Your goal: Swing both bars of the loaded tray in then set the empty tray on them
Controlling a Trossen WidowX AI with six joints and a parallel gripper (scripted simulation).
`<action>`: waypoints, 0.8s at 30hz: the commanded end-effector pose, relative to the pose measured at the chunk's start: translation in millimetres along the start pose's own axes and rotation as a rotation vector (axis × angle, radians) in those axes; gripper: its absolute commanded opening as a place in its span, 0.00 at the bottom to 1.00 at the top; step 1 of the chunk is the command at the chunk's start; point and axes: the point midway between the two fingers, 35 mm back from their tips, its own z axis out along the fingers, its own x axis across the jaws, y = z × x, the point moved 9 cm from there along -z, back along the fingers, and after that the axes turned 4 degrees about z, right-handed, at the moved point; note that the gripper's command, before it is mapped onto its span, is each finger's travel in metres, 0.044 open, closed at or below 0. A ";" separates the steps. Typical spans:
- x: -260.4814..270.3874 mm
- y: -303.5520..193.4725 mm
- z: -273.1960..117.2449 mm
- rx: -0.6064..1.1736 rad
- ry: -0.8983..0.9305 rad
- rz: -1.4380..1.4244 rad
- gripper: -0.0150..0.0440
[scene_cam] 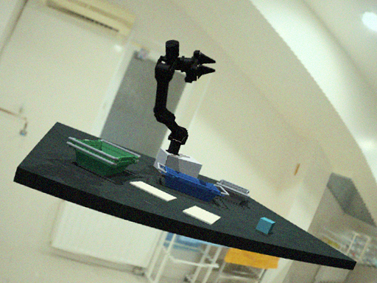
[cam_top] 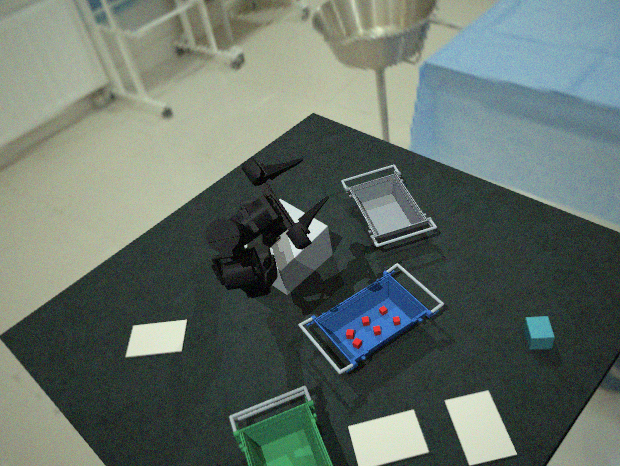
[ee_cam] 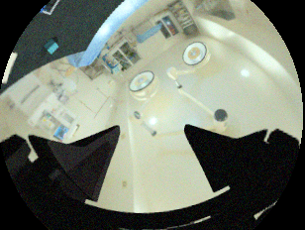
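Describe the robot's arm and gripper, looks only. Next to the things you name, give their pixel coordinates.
The arm (cam_top: 225, 236) (scene_cam: 162, 91) is matte black, with chunky rounded joints and slim links. The gripper (cam_top: 314, 178) (scene_cam: 214, 66) (ee_cam: 152, 128) is black too, its two fingers tapering to points. No cables or markings show.

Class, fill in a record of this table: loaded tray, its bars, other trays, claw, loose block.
loaded tray: blue, six red blocks inside
its bars: both swung outward, beyond the ends
other trays: gray; green
claw: open, raised above the table
loose block: teal, on the table
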 end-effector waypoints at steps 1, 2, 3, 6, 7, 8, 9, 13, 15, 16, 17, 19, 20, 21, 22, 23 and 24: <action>0.0 0.0 0.0 0.000 0.000 0.000 0.89; 0.0 0.0 0.0 0.000 0.000 0.000 0.84; 0.0 0.0 0.0 0.000 0.000 0.000 0.80; 0.0 0.0 0.0 0.000 0.000 0.000 0.67; 0.0 0.0 0.0 0.000 0.000 0.000 0.62; -2.2 -0.1 -0.5 0.001 0.000 -0.013 0.58; -8.8 -0.4 -1.9 0.004 0.001 -0.053 0.53; -72.6 1.0 -19.7 0.031 0.059 -0.374 0.40; -104.6 5.5 -24.7 0.034 0.099 -0.532 0.40; -119.0 8.4 -25.8 0.032 0.119 -0.605 0.40; -134.7 12.1 -26.0 0.027 0.141 -0.686 0.40; -156.0 23.1 -15.6 -0.009 0.109 -0.801 0.40; -165.9 27.7 -12.5 -0.022 0.109 -0.857 0.40; -174.9 31.0 -11.1 -0.029 0.124 -0.908 0.40; -183.6 34.5 -9.3 -0.038 0.140 -0.958 0.40; -192.0 38.1 -7.2 -0.047 0.155 -1.008 0.40; -200.0 41.8 -4.7 -0.058 0.171 -1.058 0.40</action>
